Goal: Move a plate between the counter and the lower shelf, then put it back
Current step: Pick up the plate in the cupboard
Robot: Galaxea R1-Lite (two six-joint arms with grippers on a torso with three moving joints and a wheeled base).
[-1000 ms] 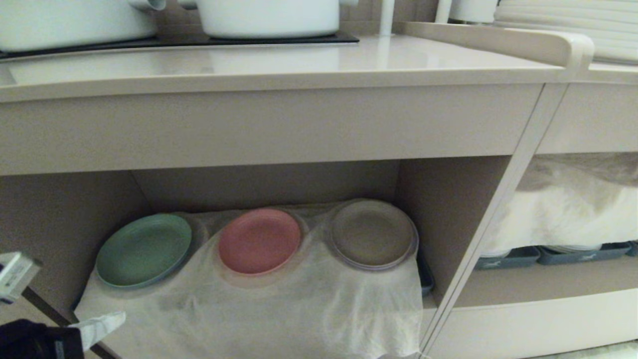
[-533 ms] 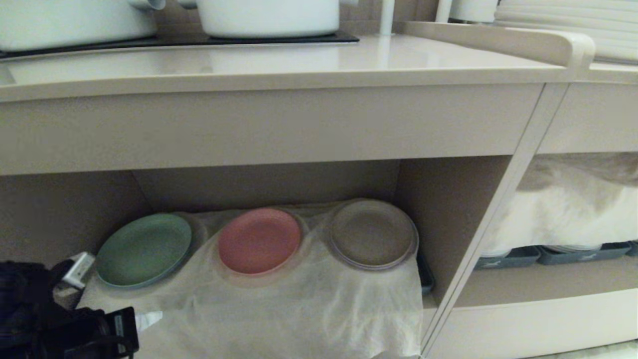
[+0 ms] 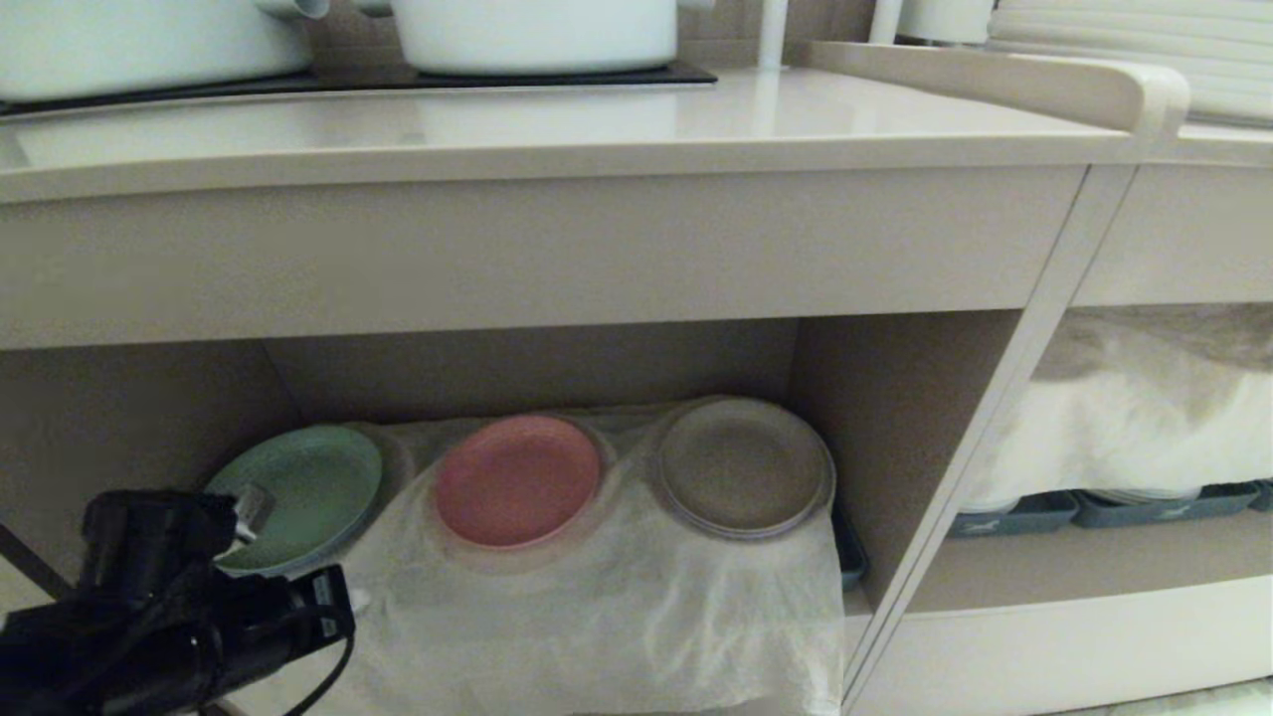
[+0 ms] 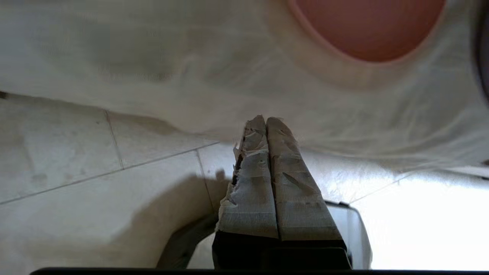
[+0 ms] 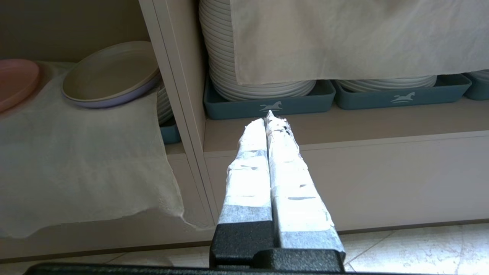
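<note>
The left gripper is clenched, with its two taped fingers pressed flat together and nothing between them. In the head view the left gripper shows at about 8 o'clock of the picture, on a black arm that comes in from the lower left corner. It is in front of the lower shelf, low before the white cloth that hangs over the shelf's front edge. In the left wrist view the fingertips point at this cloth, and the tiled floor lies under them.

The plate, the pink one, lies on the cloth inside the lower shelf, at about 2 o'clock from the gripper and apart from it. It is the middle one of three plates. The green plate lies at 9 o'clock from it, partly behind the arm, and the brown-grey plate lies at 3 o'clock from it. In the left wrist view only a part of the pink plate shows beyond the fingertips.

The counter runs above the shelf and carries two white pots on the black hob.

The right gripper is also clenched and holds nothing. It points at the neighbouring compartment, where stacks of white plates stand in blue-grey trays.
</note>
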